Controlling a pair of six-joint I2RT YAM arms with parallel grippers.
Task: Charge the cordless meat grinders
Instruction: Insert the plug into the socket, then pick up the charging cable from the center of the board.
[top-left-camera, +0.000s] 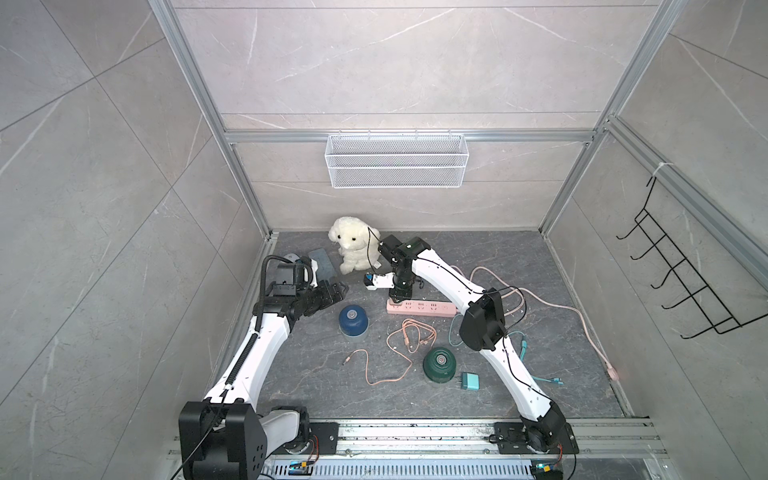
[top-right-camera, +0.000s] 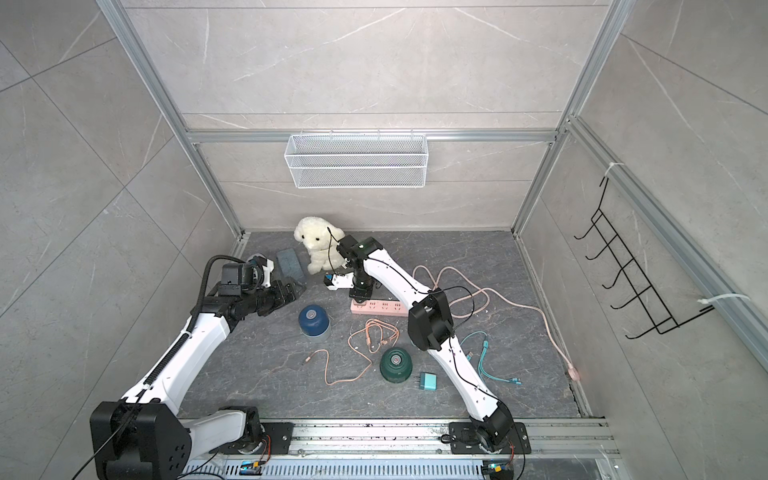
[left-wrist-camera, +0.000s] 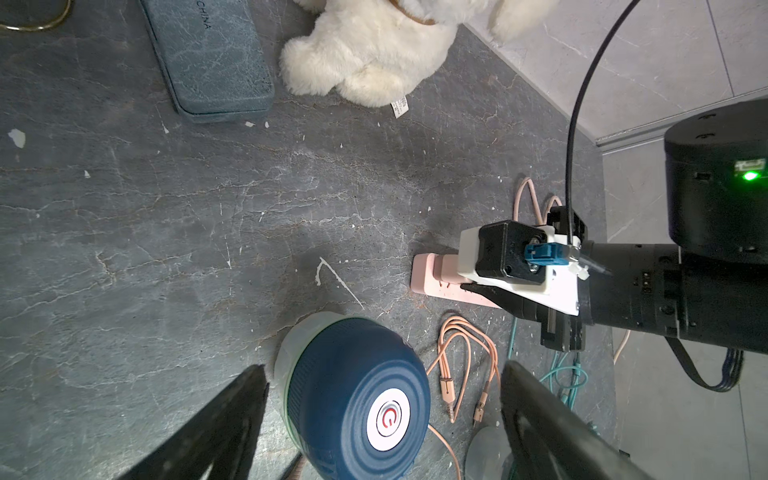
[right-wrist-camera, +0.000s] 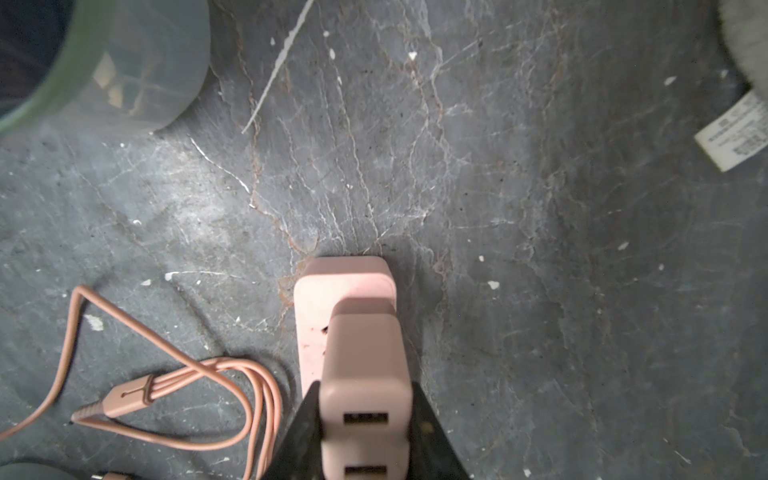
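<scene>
The right gripper is clamped on the pink adapter, strip directly beneath; left gripper spread wide, navy grinder just ahead.

I note: navy grinder, finely ribbed, with a white top disc marked in red at its centre. Green grinder is dark. Strip, pink adapter and cable are pale pink. Teal adapter. Cream plush. Floor is dark grey with pale veins.

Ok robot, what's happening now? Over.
Left gripper open near blue grinder. Right gripper shut on adapter at strip. Green grinder uncabled too. Loose cable between grinders.
</scene>
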